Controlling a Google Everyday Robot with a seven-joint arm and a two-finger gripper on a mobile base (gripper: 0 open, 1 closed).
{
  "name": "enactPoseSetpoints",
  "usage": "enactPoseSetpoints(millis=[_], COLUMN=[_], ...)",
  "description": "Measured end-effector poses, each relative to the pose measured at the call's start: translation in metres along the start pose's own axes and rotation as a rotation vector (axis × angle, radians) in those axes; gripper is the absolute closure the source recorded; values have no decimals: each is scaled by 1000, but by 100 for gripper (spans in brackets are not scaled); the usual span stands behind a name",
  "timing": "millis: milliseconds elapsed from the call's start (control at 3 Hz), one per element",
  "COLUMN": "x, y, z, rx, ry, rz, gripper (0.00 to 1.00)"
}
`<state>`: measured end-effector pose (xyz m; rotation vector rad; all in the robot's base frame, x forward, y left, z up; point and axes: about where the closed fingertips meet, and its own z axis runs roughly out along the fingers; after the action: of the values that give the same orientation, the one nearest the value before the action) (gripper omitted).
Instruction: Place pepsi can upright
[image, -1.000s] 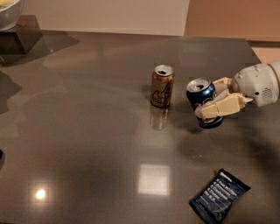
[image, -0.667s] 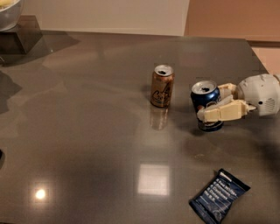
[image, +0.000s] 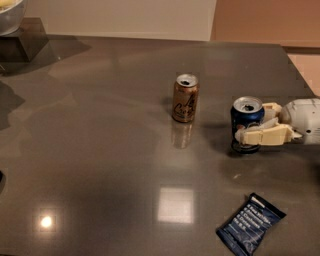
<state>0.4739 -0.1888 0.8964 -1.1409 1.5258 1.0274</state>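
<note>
Wrapper: a flat dark blue snack wrapper (image: 250, 225) lies nearest, at the lower right of the grey desk (image: 100, 150).
Tool: the cream tool (image: 253, 123) reaches in from the right edge, its two fingers pinching the pepsi can (image: 246, 116), one across its near side and one behind.
Pepsi can: upright on the desk, right of centre, open end up.
Brown can: a brown-gold can (image: 185, 98) stands upright farther back and left, apart.
Bowl: a bowl (image: 10, 12) sits in the far left corner.
</note>
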Motion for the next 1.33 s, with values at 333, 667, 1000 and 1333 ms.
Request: enactPoseSetpoints(millis=[333, 667, 1000, 1333], x=[5, 11, 16, 21], y=[0, -1, -3, -5], z=[-3, -3, 1, 4], rx=[-3, -5, -11, -16], ry=[-66, -115, -156, -185], rz=[-9, -7, 5, 18], gripper=[59, 35, 12, 0])
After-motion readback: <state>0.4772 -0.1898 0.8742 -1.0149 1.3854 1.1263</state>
